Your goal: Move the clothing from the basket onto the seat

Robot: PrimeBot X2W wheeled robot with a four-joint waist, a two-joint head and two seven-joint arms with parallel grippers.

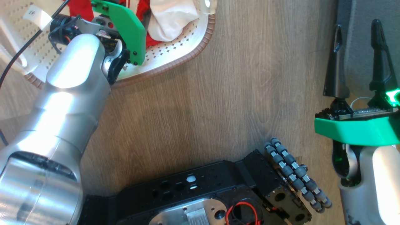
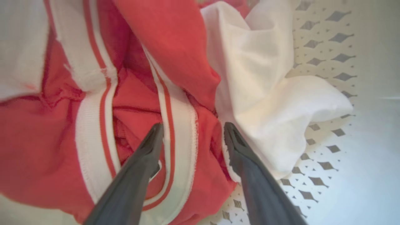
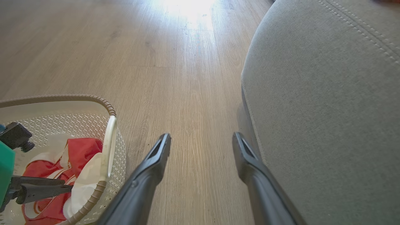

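step: first pick, reach-in stage; all clothing sits in the basket, none lifted yet
left gripper [image 2: 192, 126]: down inside the basket [image 1: 193, 53], jaws spread wide, holding nothing; tips straddle a striped band [image 2: 179, 131] of the red garment [image 2: 175, 47]; can't tell if the tips touch fabric
right gripper [image 1: 357, 26]: jaws spread wide, empty, hovers over the wood floor [image 1: 234, 93] just beside the seat's rounded edge, well apart from the basket
clothing: red garment bunched up, white cloth [image 2: 265, 93] touching it on one side and lying against the basket wall
basket: on the floor, robot's left side
seat [image 3: 328, 109]: robot's right side, no garment on the part in view
next move (judgement): push the left tips a bit deeper over the band fold, close, lift clear of the rim, carry across to the seat
watch for (judgement): shallow pinch slipping off; white cloth dragged along and dropped on the floor; basket tipping if fabric snags
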